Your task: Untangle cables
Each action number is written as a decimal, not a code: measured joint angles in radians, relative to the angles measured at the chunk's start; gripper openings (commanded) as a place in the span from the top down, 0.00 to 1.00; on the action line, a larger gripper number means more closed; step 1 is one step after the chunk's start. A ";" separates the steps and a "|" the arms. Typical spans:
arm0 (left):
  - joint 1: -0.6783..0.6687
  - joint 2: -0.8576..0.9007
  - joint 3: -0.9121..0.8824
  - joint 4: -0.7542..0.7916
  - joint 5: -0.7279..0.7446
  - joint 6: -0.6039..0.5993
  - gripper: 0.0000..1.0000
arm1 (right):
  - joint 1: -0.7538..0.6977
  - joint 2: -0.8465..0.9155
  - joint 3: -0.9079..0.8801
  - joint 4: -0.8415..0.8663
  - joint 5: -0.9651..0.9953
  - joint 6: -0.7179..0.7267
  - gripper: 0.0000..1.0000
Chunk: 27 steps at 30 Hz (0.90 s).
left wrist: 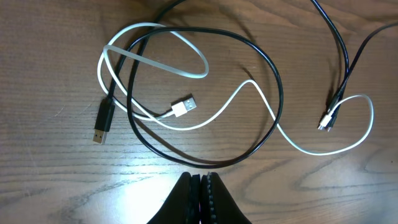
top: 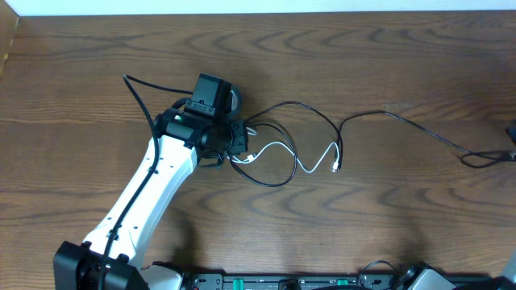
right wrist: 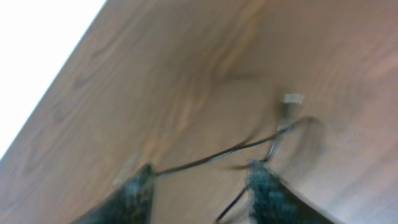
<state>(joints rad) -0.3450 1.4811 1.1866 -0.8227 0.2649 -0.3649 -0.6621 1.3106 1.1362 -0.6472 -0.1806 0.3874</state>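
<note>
Overhead straight down; left wrist close over shared cables [left wrist: 183, 106]; right wrist oblique.

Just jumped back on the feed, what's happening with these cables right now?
The left gripper is shut and empty, just short of the tangle, where the white cable and a black cable loop through each other on the table. A second black cable trails toward the right edge, where the right gripper is open over a thin cable end; that view is blurred. Nothing is separated yet.
</note>
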 measured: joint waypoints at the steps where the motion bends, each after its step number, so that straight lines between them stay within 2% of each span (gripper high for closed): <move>1: 0.000 0.000 0.000 0.000 0.000 0.000 0.92 | 0.007 0.015 0.000 -0.001 -0.063 -0.035 0.38; 10: 0.000 0.000 0.000 0.000 0.000 0.000 0.92 | 0.155 0.111 0.000 -0.058 -0.245 -0.132 0.35; 15: 0.000 0.000 0.000 0.000 0.000 0.000 0.92 | 0.290 0.187 0.000 -0.064 -0.270 -0.181 0.27; 25: 0.000 0.000 0.000 0.000 0.000 0.000 0.92 | 0.571 0.369 0.000 -0.023 -0.283 -0.212 0.26; 27: 0.000 0.000 0.000 0.000 0.000 0.000 0.92 | 0.619 0.406 0.000 0.010 -0.281 -0.214 0.29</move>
<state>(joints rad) -0.3450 1.4811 1.1866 -0.8227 0.2653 -0.3649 -0.0433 1.7168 1.1358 -0.6376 -0.4618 0.1738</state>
